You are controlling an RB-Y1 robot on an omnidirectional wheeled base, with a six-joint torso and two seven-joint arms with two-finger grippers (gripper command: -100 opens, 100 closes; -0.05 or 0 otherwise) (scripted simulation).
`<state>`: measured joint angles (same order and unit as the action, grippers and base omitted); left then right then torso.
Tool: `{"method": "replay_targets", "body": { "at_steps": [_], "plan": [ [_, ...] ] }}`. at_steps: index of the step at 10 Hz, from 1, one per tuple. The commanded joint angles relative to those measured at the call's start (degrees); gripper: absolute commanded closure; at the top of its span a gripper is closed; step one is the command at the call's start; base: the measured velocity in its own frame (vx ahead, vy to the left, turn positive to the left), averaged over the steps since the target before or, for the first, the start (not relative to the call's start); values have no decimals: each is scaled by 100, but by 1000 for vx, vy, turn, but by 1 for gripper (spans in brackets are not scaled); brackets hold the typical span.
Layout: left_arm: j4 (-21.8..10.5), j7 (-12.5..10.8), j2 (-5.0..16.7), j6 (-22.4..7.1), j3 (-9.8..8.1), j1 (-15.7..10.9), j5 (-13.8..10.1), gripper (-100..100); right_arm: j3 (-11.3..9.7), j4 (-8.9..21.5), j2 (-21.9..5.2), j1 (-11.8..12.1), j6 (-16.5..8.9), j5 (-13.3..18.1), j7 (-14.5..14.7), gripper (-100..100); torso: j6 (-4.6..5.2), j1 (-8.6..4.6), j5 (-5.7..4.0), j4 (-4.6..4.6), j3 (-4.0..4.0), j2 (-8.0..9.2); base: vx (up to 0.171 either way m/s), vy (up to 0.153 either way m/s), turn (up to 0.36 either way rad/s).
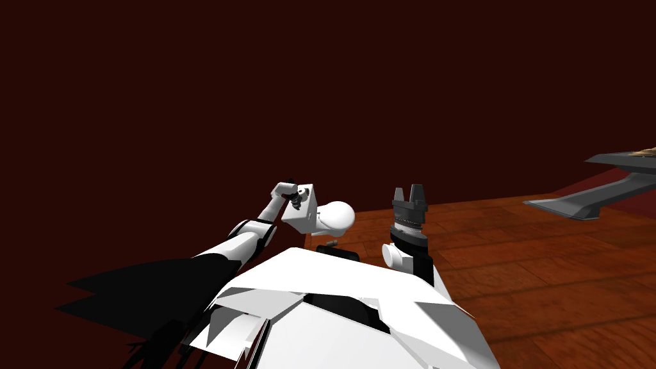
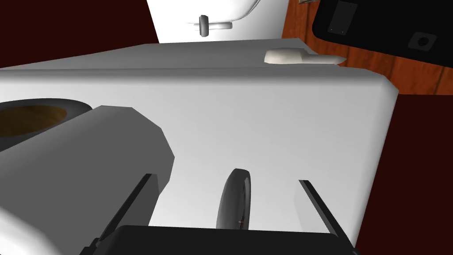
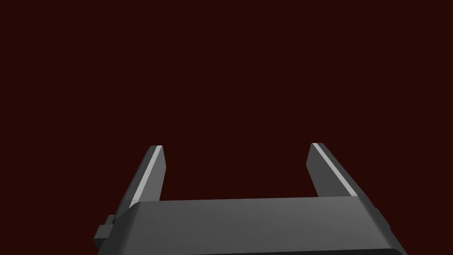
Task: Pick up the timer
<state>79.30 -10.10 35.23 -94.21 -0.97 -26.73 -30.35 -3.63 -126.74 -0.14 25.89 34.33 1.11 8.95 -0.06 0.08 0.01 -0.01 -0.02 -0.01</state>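
Note:
The timer (image 2: 233, 200) is a dark grey disc standing on its edge on the flat white top of a toilet tank (image 2: 265, 115). My left gripper (image 2: 225, 179) is open and low over that top, with the timer between its two fingers and a gap on each side. In the head view the left gripper (image 1: 295, 198) sits at the tank (image 1: 301, 214), in front of a dark red wall. My right gripper (image 1: 410, 194) is raised beside my chest, open and holding nothing, as its own wrist view shows (image 3: 234, 148).
A grey paper roll (image 2: 66, 146) with a brown core lies on the tank close beside one left finger. A small white lump (image 2: 285, 56) rests at the tank's far edge. The toilet bowl (image 1: 336, 216), my own black base above the wooden floor (image 1: 544, 269), and a grey shelf (image 1: 596, 198) lie around.

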Motion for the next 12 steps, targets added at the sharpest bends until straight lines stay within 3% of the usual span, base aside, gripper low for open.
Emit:
{"method": "replay_targets", "body": {
  "at_steps": [1,3,7,10,11,12],
  "plan": [
    [-66,-5,45,-213,-42,-62,-8,-100,0,0,0,0,0,0,0,0,0,0,0,0,0,0,9,22,-28],
    [-408,-2,179,-589,-154,-322,-5,-100,0,0,0,0,0,0,0,0,-1,-1,0,0,1,2,15,28,-57],
    [-777,1,338,-1182,-271,-599,0,-100,0,0,0,0,0,0,0,0,-3,6,1,-1,-3,-4,13,24,-39],
    [-899,2,405,-1418,-311,-694,2,-100,0,0,0,0,0,0,0,0,-3,2,1,-1,-2,-2,8,13,-17],
    [-865,2,386,-1341,-300,-663,1,-100,0,0,0,0,0,0,0,0,-3,1,1,-1,-1,-2,3,5,-5],
    [-874,3,389,-1360,-302,-669,2,0,0,0,0,0,0,0,0,0,-3,-1,1,-1,-1,-1,0,0,0]
  ]
}}
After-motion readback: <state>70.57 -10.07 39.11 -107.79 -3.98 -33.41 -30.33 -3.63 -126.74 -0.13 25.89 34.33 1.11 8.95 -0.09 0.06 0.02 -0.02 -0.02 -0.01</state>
